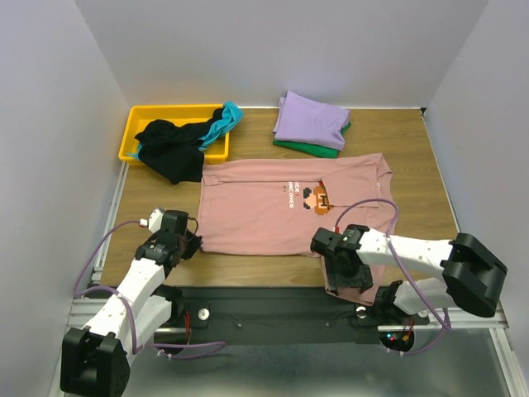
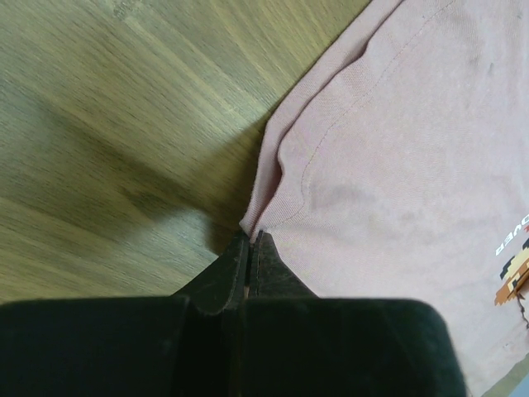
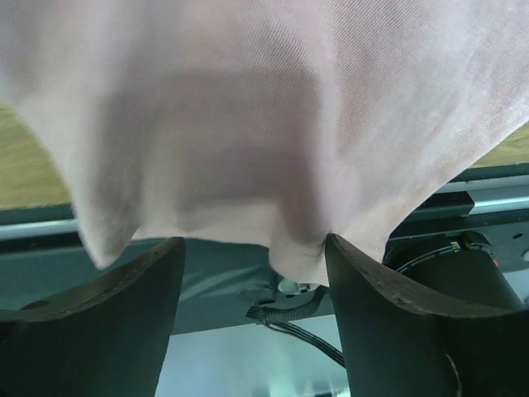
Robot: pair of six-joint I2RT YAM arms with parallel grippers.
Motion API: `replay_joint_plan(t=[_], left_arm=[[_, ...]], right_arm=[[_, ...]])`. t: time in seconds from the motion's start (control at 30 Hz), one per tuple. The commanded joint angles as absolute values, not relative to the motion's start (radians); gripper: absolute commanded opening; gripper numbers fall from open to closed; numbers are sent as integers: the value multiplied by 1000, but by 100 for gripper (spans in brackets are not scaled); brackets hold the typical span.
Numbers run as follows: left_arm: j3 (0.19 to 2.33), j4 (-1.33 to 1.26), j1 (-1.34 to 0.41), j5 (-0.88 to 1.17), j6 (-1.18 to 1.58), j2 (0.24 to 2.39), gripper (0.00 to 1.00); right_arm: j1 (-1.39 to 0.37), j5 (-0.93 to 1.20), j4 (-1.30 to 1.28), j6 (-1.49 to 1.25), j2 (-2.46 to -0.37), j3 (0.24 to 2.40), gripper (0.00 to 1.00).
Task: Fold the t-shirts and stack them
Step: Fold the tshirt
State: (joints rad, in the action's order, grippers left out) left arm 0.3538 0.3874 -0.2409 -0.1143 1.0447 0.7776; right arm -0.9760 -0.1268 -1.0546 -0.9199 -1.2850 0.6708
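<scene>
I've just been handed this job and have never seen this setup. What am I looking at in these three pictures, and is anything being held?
The wide picture looks down from above on two robot arms, the left arm and the right arm, bolted at the near edge of a table. The other two pictures come from cameras on their wrists, so the dark shapes at the bottom are each arm's own fingers. A pink tee lies spread on the table. Behind it a lavender tee sits folded on a green tee, and a bin holds a black tee and a teal tee. The left fingers are shut on the pink tee's edge. The right fingers stand open, with its cloth hanging between them.
</scene>
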Motion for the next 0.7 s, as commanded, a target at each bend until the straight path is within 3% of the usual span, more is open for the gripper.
replay_joint_plan(t=[0.0,0.4,0.63,0.67], left_arm=[[364,379,-242,-158,1032,776,0],[373,388,-242,-173,1042,772,0],[377,400,-242,-178,1046,765,0],[383,403,-242,-178,1043,767,0]], right_arm=[[-983,-143,-1038,-945,-1350,701,73],[-983,-141,-1028,-862,-1471,749,62],[-982,-129,-973,-818,-1559,755,27],[-982,-147,-985,-824,-1552,764,26]])
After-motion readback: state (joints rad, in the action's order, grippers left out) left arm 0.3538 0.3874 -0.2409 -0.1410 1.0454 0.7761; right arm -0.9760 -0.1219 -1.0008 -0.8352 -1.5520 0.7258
